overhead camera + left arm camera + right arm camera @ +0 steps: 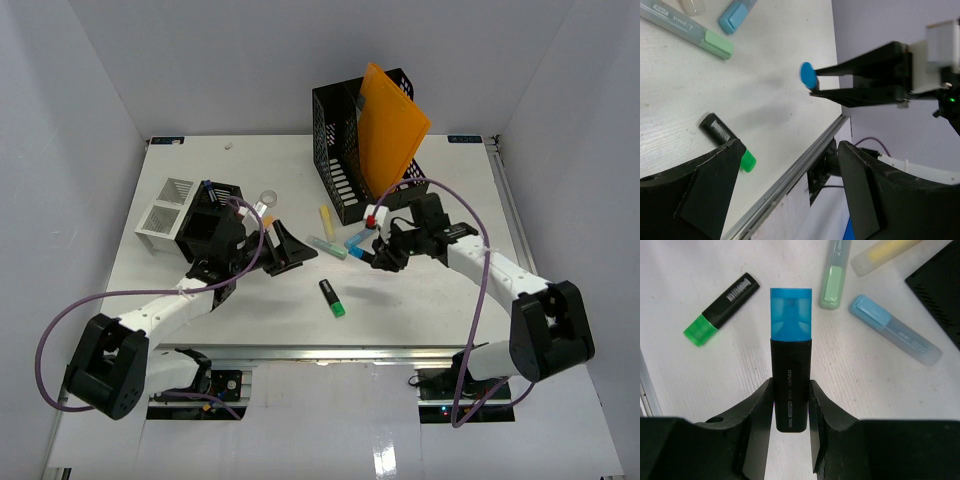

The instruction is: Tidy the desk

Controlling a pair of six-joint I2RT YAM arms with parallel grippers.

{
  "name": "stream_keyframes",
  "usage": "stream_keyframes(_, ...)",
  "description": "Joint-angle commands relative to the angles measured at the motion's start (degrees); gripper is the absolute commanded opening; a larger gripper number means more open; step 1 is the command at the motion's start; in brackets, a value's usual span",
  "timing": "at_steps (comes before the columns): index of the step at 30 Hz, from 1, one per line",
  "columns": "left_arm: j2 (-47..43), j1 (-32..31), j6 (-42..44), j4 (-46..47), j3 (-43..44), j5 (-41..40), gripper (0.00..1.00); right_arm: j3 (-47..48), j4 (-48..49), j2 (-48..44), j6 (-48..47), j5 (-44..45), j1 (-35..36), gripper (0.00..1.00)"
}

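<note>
The white desk [250, 320] carries scattered pens. My right gripper [378, 256] [791, 405] is shut on a black highlighter with a blue cap [791, 355], held above the desk with the cap pointing away from the wrist. Its blue cap [808, 76] also shows in the left wrist view. My left gripper [288, 252] [790, 150] stands open over the desk's left middle, with nothing between its fingers. A black highlighter with a green cap [333, 297] [722, 307] [725, 140] lies near the front. A pastel green marker [327, 246] [832, 272], a pastel blue marker [357, 238] [895, 330] and a yellow marker [326, 218] lie behind it.
A black mesh file holder [335, 150] with an orange folder [390, 125] stands at the back. A white slotted organizer [165, 210] and a black box [212, 222] stand at the left. A clear ring [268, 200] lies beside them. The metal rail [790, 175] edges the desk's front.
</note>
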Motion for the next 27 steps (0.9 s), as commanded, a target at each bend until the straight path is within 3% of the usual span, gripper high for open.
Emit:
stream_keyframes(1,4.8,-5.1,-4.5,7.0,5.3,-8.8,0.88,-1.6,-0.8,-3.4,0.8,-10.3,-2.6,0.08)
stream_keyframes(12,20.4,-15.1,-5.8,11.2,17.1,-18.0,0.85,-3.1,2.5,-6.3,5.3,-15.3,-5.7,0.08)
stream_keyframes(27,23.0,-18.6,-4.4,9.5,20.9,-18.5,0.46,-3.6,3.7,-6.9,6.3,-15.5,-6.9,0.12)
